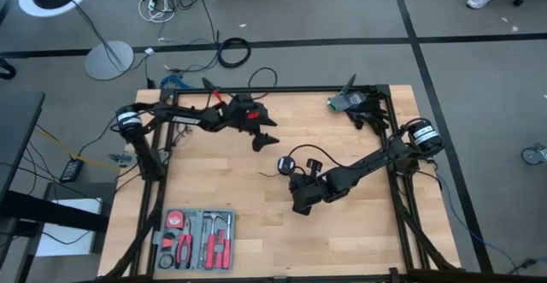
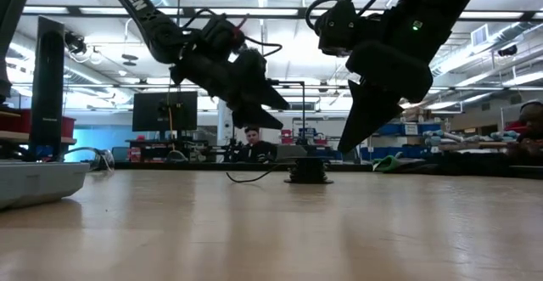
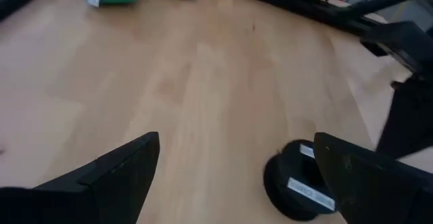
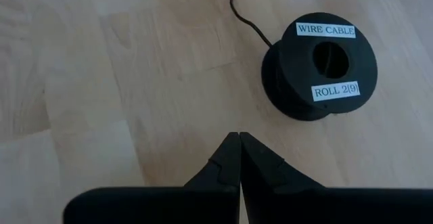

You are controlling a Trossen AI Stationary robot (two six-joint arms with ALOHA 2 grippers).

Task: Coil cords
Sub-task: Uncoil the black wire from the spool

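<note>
1. The spool (image 4: 319,66), a round black reel labelled "WIRE CABLE" and "ROLL 2(9)", lies flat on the table (image 1: 359,232) near its middle. Wire appears wound around its core, though how much I cannot tell.
2. A short tail of wire (image 4: 242,11) runs out from the spool across the bare wood; in the low view it shows as a thin line (image 2: 250,177) lying on the table beside the spool (image 2: 307,171). Judging by this, most of the cord is already on the reel and only this loose end is left to wind or tuck in.
3. The right gripper (image 4: 239,149) hangs just beside the spool, above the table, its fingers pressed together and holding nothing.
4. The left gripper (image 3: 237,176) hovers near the spool on the other side, raised off the table, its fingers (image 3: 122,170) spread wide and empty; the spool (image 3: 298,187) shows between them, farther off.
5. Neither gripper touches spool or wire, so the last step has no grip on it yet.
6. Well away from the spool, a tool tray (image 1: 195,238) sits at one table edge and a green item (image 1: 342,103) at a far corner.
</note>
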